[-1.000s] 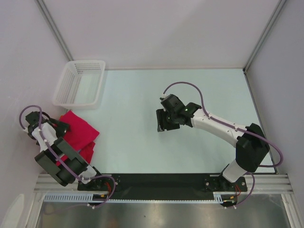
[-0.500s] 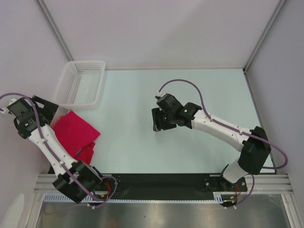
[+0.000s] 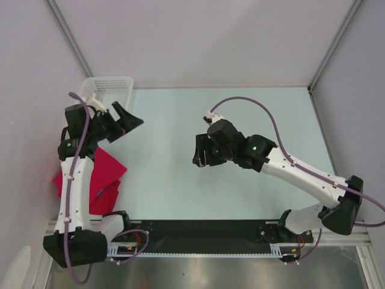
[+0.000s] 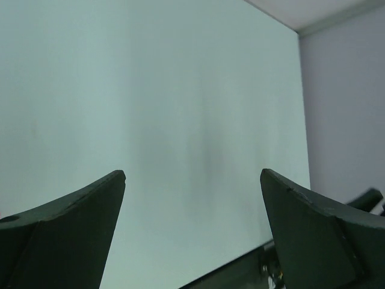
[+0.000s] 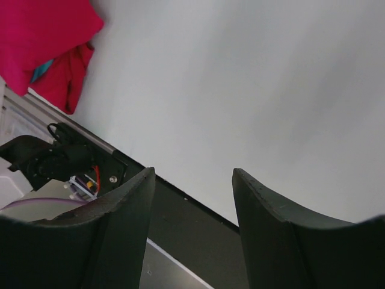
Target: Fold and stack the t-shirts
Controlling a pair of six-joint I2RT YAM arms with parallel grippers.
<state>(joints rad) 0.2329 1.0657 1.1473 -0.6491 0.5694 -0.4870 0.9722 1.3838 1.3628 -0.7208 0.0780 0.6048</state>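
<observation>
pale mint tabletop point(image 3: 252, 120), matte and flat, boxed in by plain grey-white walls point(image 3: 198, 36), with slim metal posts point(image 3: 66, 30) slanting up from the far corners. along the near edge, a black strip point(image 3: 198, 229) carrying both arm bases, then a metal rail point(image 3: 240, 250).

white mesh basket point(image 3: 111, 87) in the far left corner, partly hidden behind the left arm point(image 3: 75, 180).

folded t-shirts point(image 3: 107, 164) stacked at the left side of the tabletop, toward the front, nearer than the basket. crimson one point(image 5: 42, 30) on top, a redder one point(image 3: 111, 194) poking out beneath on the near side. seen from the right wrist, a sliver of teal point(image 5: 41, 70) between the two. turned cornerwise to the tabletop edges, one corner pointing right toward the middle. long axis hard to judge with the left arm crossing over the pile.

left claw point(image 3: 125, 118) raised just beyond the stack, by the basket's near corner, pointing right across the tabletop, fingers spread wide with nothing between. right claw point(image 3: 203, 155) over the bare middle, aimed left toward the stack and well apart from it, fingers parted, holding nothing.
</observation>
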